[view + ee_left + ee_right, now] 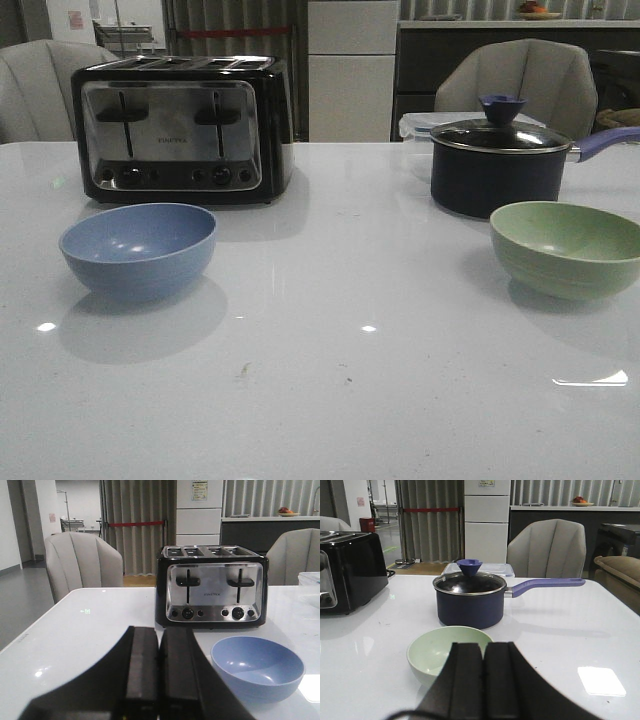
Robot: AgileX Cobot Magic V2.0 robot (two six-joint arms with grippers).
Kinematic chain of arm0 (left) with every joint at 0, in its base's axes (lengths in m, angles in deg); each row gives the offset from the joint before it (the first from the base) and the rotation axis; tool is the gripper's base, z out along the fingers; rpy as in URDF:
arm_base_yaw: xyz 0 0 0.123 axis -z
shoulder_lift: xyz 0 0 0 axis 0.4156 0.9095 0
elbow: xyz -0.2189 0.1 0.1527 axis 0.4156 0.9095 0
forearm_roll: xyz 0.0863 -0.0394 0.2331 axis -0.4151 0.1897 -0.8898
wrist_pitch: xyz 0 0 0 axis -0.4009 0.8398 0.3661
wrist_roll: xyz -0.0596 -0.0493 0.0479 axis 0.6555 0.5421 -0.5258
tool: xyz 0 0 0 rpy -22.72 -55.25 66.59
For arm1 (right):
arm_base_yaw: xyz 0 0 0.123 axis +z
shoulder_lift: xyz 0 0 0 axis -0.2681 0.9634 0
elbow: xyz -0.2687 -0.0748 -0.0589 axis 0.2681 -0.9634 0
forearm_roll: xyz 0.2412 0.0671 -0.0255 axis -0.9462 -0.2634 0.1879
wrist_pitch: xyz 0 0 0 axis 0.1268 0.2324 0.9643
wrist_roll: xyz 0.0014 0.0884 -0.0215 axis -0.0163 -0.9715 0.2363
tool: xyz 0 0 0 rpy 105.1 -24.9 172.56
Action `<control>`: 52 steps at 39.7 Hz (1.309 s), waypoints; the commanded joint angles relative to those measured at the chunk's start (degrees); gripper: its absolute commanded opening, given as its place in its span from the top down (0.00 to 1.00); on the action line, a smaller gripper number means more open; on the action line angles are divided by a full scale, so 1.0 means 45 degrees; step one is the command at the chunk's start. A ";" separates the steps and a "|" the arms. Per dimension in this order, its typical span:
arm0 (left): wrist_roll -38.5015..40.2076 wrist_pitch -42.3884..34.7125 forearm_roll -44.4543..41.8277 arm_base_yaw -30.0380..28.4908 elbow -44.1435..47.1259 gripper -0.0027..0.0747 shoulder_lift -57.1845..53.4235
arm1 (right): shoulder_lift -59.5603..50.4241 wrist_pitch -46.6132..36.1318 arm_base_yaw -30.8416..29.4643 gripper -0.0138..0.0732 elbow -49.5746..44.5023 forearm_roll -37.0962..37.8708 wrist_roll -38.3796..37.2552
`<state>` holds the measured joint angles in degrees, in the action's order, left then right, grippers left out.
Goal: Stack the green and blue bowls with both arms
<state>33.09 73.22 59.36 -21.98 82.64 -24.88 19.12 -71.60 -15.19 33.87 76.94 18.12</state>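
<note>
Left gripper jaws pressed together, only a thin seam between the fingers, nothing held. Right gripper same, fingers closed flush, empty. Neither arm shows in the front view. Blue bowl sits upright on the white table, just ahead of the left gripper and off to its right side, not touching it. Green bowl sits upright directly ahead of the right gripper, its near rim partly hidden behind the fingertips; contact cannot be told. In the front view blue bowl and green bowl are well apart, on opposite sides of the table, both empty. Beyond the blue bowl stands the toaster. Beyond the green bowl stands the saucepan, lid on, handle pointing away from the toaster. Chairs behind the table.
</note>
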 commanded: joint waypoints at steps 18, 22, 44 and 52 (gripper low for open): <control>0.0085 -0.1148 0.0075 0.0027 0.0052 0.85 -0.0237 | -0.0243 -0.1194 -0.0042 0.78 0.0055 0.0130 0.0017; 0.0085 -0.1148 0.0075 0.0027 0.0052 0.85 -0.0237 | -0.0243 -0.1194 -0.0042 0.78 0.0055 0.0130 0.0017; 0.0085 -0.0410 0.0853 0.0027 -0.2705 0.85 -0.0163 | -0.0033 0.0433 -0.0042 0.78 0.2948 0.0119 0.0017; 0.0085 0.1867 0.0853 0.0027 -0.5734 0.85 0.0994 | 0.1514 0.3035 -0.0042 0.78 0.5946 0.0119 0.0017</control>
<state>33.09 81.16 62.47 -21.98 63.14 -23.89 22.23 -57.80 -15.19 54.77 76.94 18.12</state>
